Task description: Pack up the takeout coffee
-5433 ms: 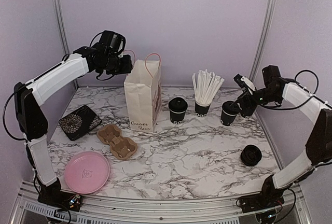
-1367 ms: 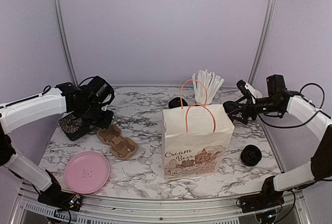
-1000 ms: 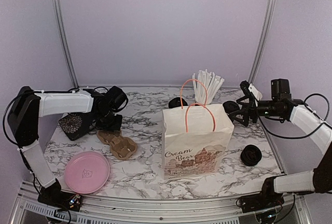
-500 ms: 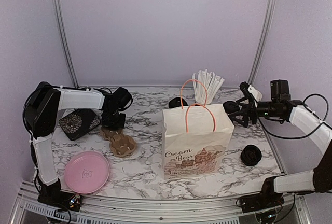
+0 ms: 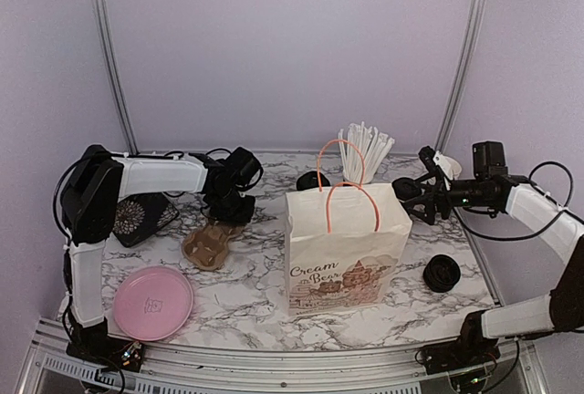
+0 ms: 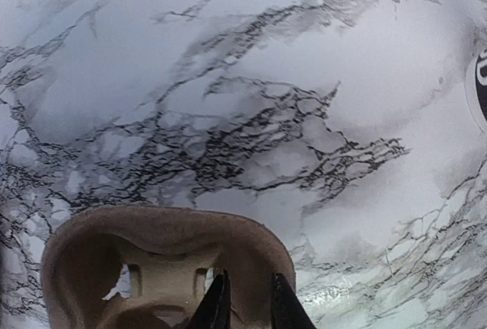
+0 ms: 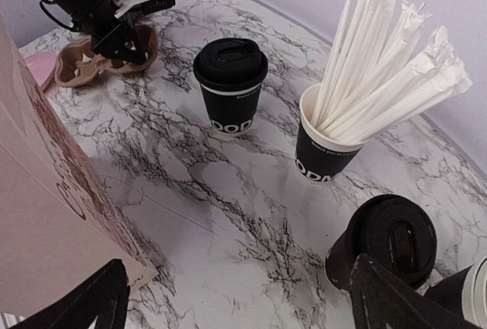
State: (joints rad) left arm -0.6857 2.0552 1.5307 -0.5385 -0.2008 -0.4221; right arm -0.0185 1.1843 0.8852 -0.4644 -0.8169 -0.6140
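Note:
A takeout coffee point(image 7: 230, 85), black with a black lid, stands behind the paper bag point(image 5: 347, 248), its lid just showing point(image 5: 310, 179). A second lidded black cup point(image 7: 388, 241) stands close by my right gripper point(image 7: 240, 302), which is wide open and empty, aimed left at the bare marble point(image 5: 427, 201). My left gripper point(image 6: 249, 310) is low over the brown cup carrier point(image 6: 152, 268), its jaws a narrow way apart astride the carrier's rim. Whether they press it does not show. The carrier point(image 5: 208, 243) lies on the table left of the bag.
A black cup of white straws point(image 7: 335, 154) stands beside the coffee. Stacked cups point(image 7: 472, 298) are at the far right. A loose black lid point(image 5: 441, 273) lies right of the bag. A pink plate point(image 5: 152, 303) and a dark patterned pouch point(image 5: 137, 216) lie at the left.
My left gripper has slid right along the table, and the carrier's far end has swung right with it. The right arm has hardly moved.

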